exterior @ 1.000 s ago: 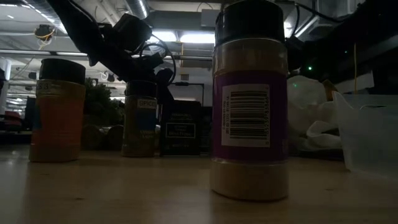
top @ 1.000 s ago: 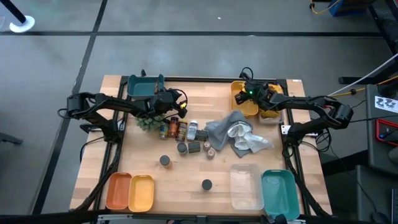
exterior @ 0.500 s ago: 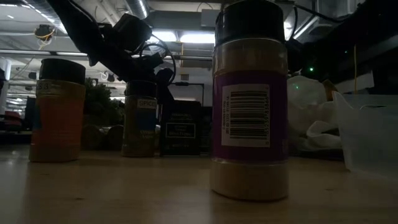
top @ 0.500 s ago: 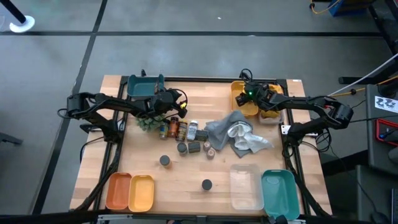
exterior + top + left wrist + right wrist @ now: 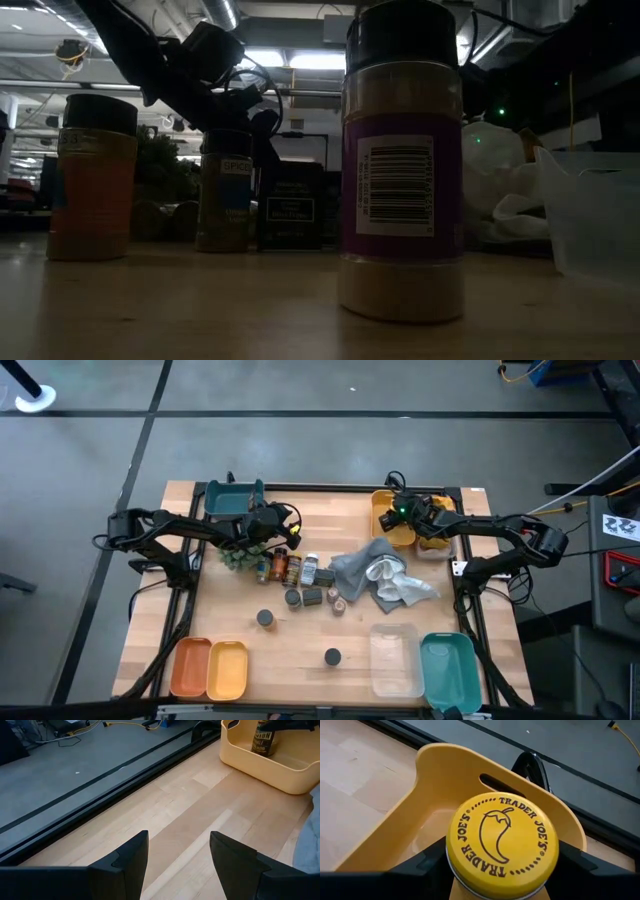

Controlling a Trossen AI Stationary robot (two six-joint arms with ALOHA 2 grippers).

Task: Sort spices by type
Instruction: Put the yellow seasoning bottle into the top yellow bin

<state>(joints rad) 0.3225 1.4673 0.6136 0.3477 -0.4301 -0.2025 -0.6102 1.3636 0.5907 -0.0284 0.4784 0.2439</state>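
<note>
The right gripper [image 5: 502,865] sits over the yellow bin [image 5: 440,770] at the worktop's far right corner, its fingers either side of a yellow-lidded spice jar [image 5: 502,837]; I cannot tell if they pinch it. The left gripper [image 5: 177,855] hovers spread and empty near the far edge, other spice jars [image 5: 290,570] mid-worktop

Wood table [image 5: 240,625]: jars [image 5: 290,570], cloths [image 5: 375,575], bins [image 5: 210,668]
</note>
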